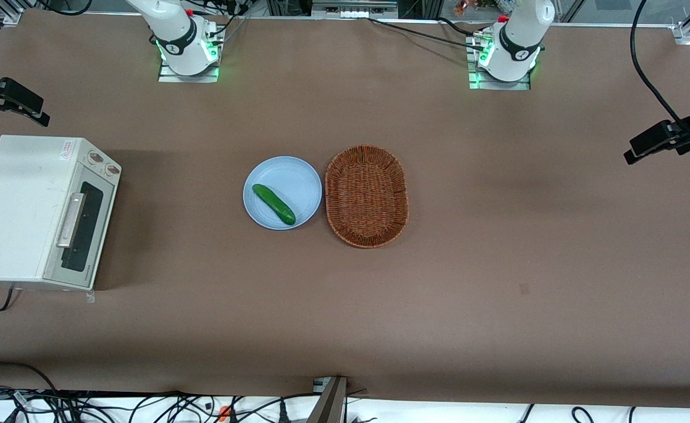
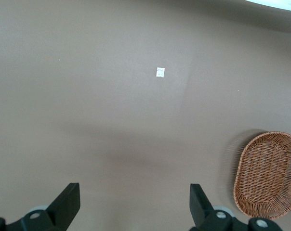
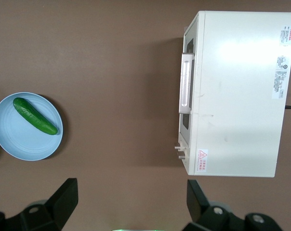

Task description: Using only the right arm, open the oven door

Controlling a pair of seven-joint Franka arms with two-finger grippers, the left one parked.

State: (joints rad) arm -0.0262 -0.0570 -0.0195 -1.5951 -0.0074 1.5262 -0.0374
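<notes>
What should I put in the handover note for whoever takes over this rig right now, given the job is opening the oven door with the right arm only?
Claw: open and empty, raised above the bare table between the plate and the oven, touching nothing.
Oven: at the working arm's end of the table, upright.
Oven door: shut flat against the casing; its bar handle is untouched.
Blue plate with a cucumber lies mid-table, beside a wicker basket.
Done: nothing yet.
Left: bring the claw to the handle, grip it, swing the door open.
</notes>
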